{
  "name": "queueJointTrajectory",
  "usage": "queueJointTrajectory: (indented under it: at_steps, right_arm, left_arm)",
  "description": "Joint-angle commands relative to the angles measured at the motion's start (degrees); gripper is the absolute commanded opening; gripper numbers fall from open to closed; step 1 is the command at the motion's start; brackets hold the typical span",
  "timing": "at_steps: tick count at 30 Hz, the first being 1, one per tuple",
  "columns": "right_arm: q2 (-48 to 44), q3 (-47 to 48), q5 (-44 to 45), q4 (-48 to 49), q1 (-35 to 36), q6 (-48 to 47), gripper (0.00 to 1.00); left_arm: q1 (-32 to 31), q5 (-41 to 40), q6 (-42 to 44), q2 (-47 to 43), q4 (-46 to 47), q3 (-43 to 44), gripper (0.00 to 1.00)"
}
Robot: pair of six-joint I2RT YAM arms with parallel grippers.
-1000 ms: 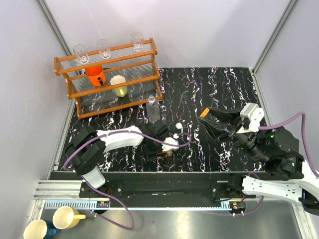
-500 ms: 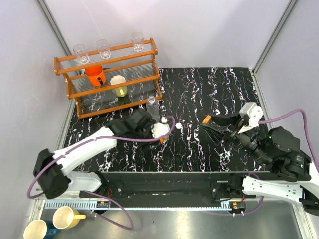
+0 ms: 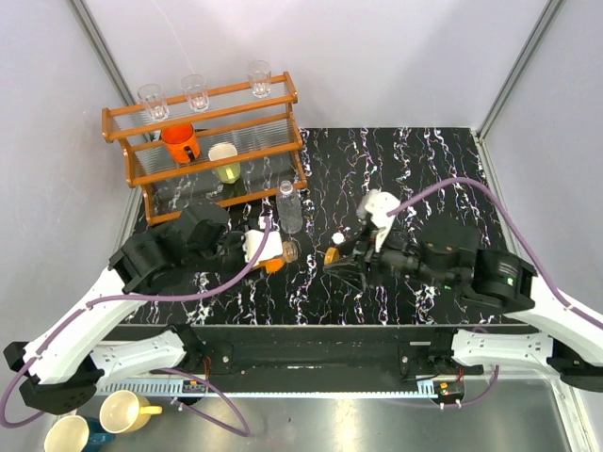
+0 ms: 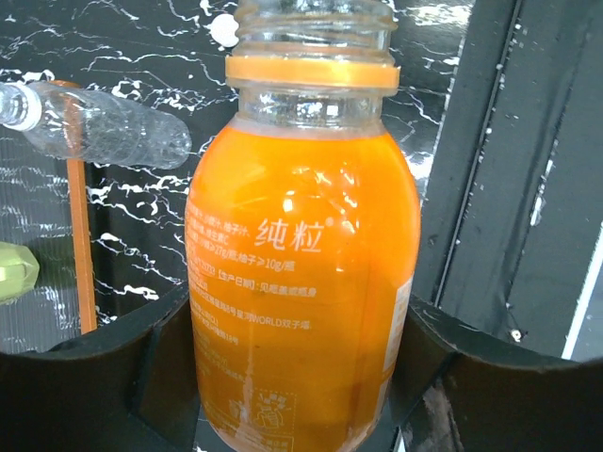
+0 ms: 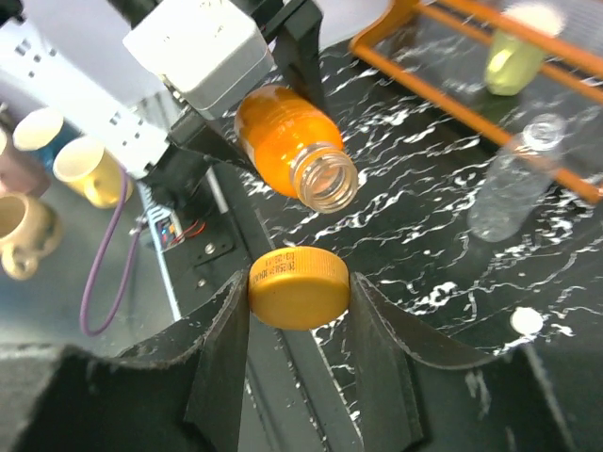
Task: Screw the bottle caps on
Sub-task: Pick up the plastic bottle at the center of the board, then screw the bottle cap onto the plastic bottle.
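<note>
My left gripper [image 3: 268, 252] is shut on the short orange bottle [image 3: 276, 254], holding it tipped sideways above the table with its open mouth toward the right. In the left wrist view the orange bottle [image 4: 301, 254] fills the space between both fingers. My right gripper [image 3: 334, 258] is shut on the orange cap [image 5: 298, 285], a short way off the bottle's mouth [image 5: 325, 179] and apart from it. The clear water bottle [image 3: 290, 209] stands uncapped before the rack. A small white cap [image 3: 337, 239] lies on the table beside the right gripper.
An orange wooden rack [image 3: 203, 141] at the back left carries drinking glasses, an orange mug [image 3: 179, 141] and a pale green cup [image 3: 225, 162]. Mugs [image 3: 122, 411] sit below the table's near edge at the left. Grey walls close in both sides.
The left arm has swung left and tipped the orange bottle toward the right. The right arm has come in from the right to the table's middle, bringing the orange cap close to the bottle's mouth.
</note>
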Motion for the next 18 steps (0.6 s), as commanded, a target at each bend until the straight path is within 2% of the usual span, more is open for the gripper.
queueJointTrajectory:
  at_steps: [1,4,6,11,15,18]
  right_arm:
    - [4.7,6.3,-9.8,-3.4,0.4,0.2,0.39]
    - [7.8,10.0,-12.6,-6.2,0.4,-1.2,0.39]
    - [9.1,11.3,-14.7,-7.0,0.3,-1.4,0.43]
    - [12.3,13.8,-20.2,-9.2,-0.6,-1.5,0.43]
    - [13.5,13.9,-29.1,-9.3,-6.0,-1.4,0.38]
    - [14.3,14.5,-32.5,-9.2,-10.3,-1.9,0.36]
  left_arm:
    - [-2.3,2.6,1.3,-1.9,-2.6,2.1,0.33]
    - [-2.8,4.5,2.0,-1.4,-3.3,3.4,0.34]
    - [-2.9,5.9,2.9,-0.9,-3.2,4.5,0.34]
    - [-3.7,7.4,5.7,0.4,-4.6,7.4,0.33]
    - [-3.7,7.4,7.7,0.3,-4.8,8.6,0.31]
    - [-3.7,7.4,7.6,0.1,-4.5,9.2,0.31]
